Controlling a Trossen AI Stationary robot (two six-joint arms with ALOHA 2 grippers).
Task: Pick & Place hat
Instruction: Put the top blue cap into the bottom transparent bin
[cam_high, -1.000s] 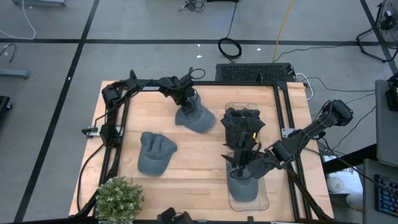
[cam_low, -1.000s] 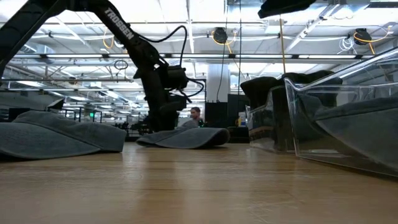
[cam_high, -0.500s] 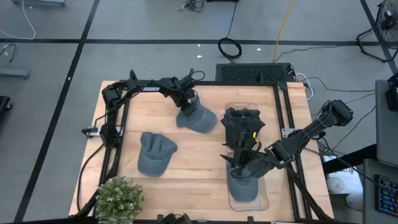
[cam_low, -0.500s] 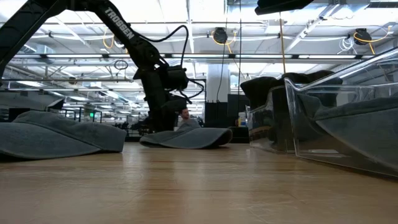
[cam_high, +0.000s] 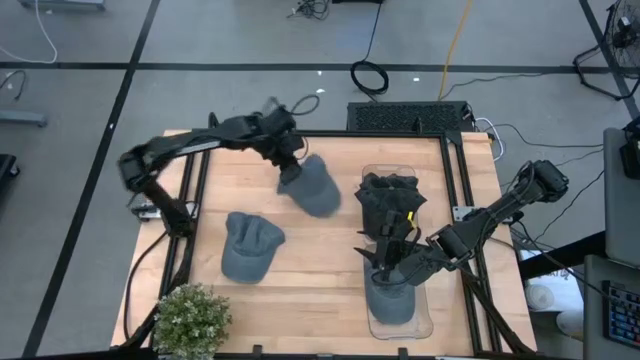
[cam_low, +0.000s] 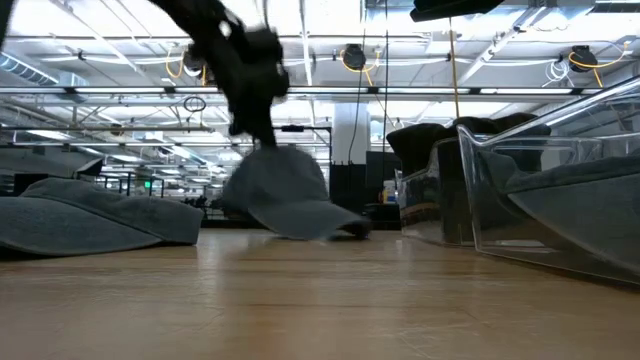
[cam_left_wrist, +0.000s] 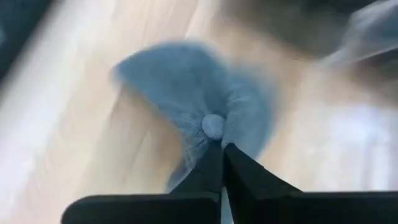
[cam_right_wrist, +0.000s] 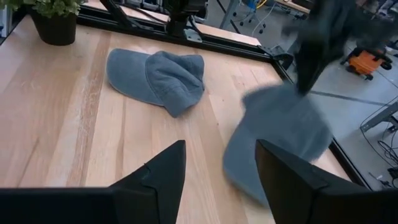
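Left gripper (cam_high: 289, 172), jaws pinched on a soft grey fabric cap (cam_high: 314, 187) near the pale wood-grain worktop's (cam_high: 320, 265) far edge; right gripper (cam_high: 388, 262), jaws apart, over a clear plastic bin (cam_high: 425, 322).

No legible text, labels or numbers in any view; the left arm's lettering, if present, appears too motion-blurred to read.

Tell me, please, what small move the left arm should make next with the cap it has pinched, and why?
Probably keep lifting, then carry it toward the clear bin. The left gripper is shut on the grey cap near its top button, yet in the low view the brim looks close to the table. The right gripper hangs open over the bin.
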